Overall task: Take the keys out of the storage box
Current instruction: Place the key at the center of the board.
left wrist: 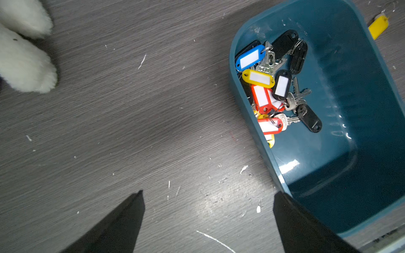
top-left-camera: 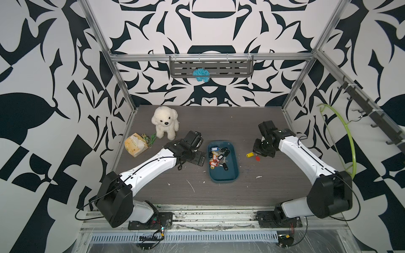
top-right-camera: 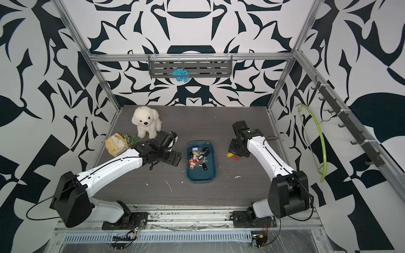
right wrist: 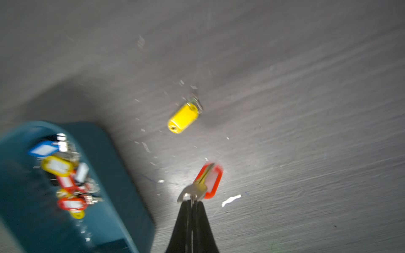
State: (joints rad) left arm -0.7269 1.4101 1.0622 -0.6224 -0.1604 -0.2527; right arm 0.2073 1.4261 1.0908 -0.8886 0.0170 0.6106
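Keys (top-left-camera: 218,156): heaped in the storage box (top-left-camera: 225,175), crowded toward its far end and left wall. Blue, yellow and red tags, black tags with white labels and plain black fobs, all tangled with metal blades and rings. Near end of the box floor bare. Sharp in the left wrist view (left wrist: 274,87), blurred in the right wrist view.

Storage box: dark teal, shallow, with rounded corners. Sits flat on the grey wood-grain surface (top-left-camera: 219,197), with the left pincer (left wrist: 209,193) just beside its left wall and the right pincer (right wrist: 191,202) off to its right.

Left pincer: spread wide, grasping none of the keys. Hangs well above the table, one finger (left wrist: 122,223) over bare surface, the other overlapping the box's near rim in the wrist view. Not touching that rim.

Right pincer: clenched on the metal head of a red-tagged key (right wrist: 210,181), outside the box, with blade and tag jutting beyond the tips. Resting on the surface or clear of it: cannot tell, view blurred.

Yellow-tagged key (right wrist: 184,118): lies on the surface between box and right pincer, apart from both, near the red-tagged key.

Elsewhere:
- White plush dog (top-left-camera: 165,122), upright at the far left of the surface.
- Yellow packet (top-left-camera: 135,144) near the left edge, with a green-handled item (top-left-camera: 153,138) just beside it.
- Grey slotted shelf (top-left-camera: 211,68) on the back wall, carrying a blue woolly bundle (top-left-camera: 200,75).
- White flecks scattered over the surface.
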